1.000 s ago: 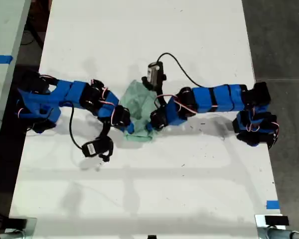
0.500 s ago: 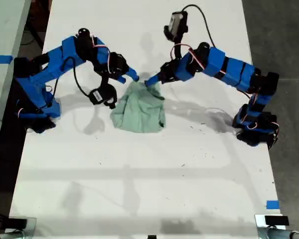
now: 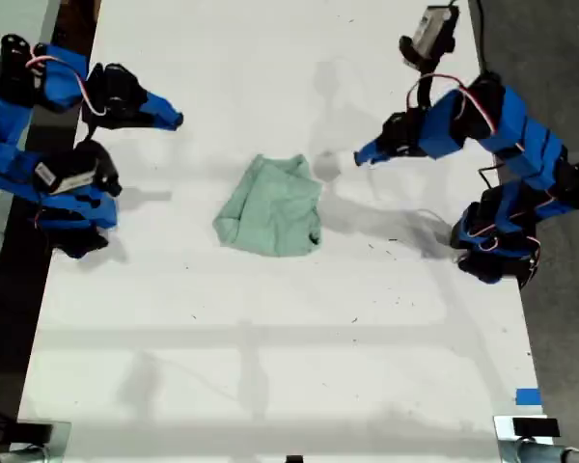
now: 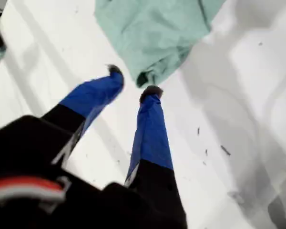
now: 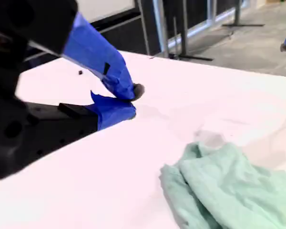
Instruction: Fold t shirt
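The t shirt (image 3: pixel 270 204) is a pale mint-green, wrinkled bundle lying mid-table, with no gripper touching it. My first gripper (image 3: pixel 365 154) hangs just off its edge toward the exterior view's right. In the first wrist view this gripper (image 4: pixel 133 81) is open, and the shirt (image 4: pixel 152 33) lies just beyond its tips. My second gripper (image 3: pixel 174 121) is pulled back to the exterior view's upper left, far from the cloth. Its blue fingers (image 5: pixel 109 67) meet at the tips (image 5: pixel 131 101) with nothing between them, and the shirt (image 5: pixel 229 186) lies apart from them.
The white table (image 3: pixel 270 338) carries both arm bases, one at the exterior view's left edge (image 3: pixel 72 217) and one at its right edge (image 3: pixel 492 246). A blue tape mark (image 3: pixel 528 395) sits near the front right corner. Grey floor lies beyond the right edge.
Both grippers let go of the shirt's far edge and drew back, one toward each side of the exterior view. The shirt stays bunched where it was laid.
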Controlling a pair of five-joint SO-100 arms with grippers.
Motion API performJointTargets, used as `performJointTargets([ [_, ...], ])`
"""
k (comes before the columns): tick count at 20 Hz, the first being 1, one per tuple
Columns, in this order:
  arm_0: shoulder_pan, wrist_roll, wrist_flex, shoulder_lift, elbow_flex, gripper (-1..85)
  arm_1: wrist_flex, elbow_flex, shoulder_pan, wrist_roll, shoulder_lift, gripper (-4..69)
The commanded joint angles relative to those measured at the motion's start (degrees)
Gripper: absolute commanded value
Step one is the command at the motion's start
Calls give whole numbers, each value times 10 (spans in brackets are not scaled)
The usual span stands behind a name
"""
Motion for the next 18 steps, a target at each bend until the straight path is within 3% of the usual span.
performJointTargets([
  [1,70,-53,-4,159,51,-3,-8,136,-123,88,222,5],
  [3,121,-99,-14,178,134,-3,-16,263,-198,131,324,5],
  [5,203,-132,-118,218,316,-3,-50,422,-219,141,449,5],
  [8,208,-143,-220,329,533,-3,-102,655,-246,163,691,5],
  [12,275,-193,-295,503,765,-3,-177,834,-296,161,731,5],
  [15,323,-224,-313,610,903,-3,-179,911,-307,151,732,5],
  [18,344,-247,-335,616,1013,-3,-180,973,-305,127,728,90],
])
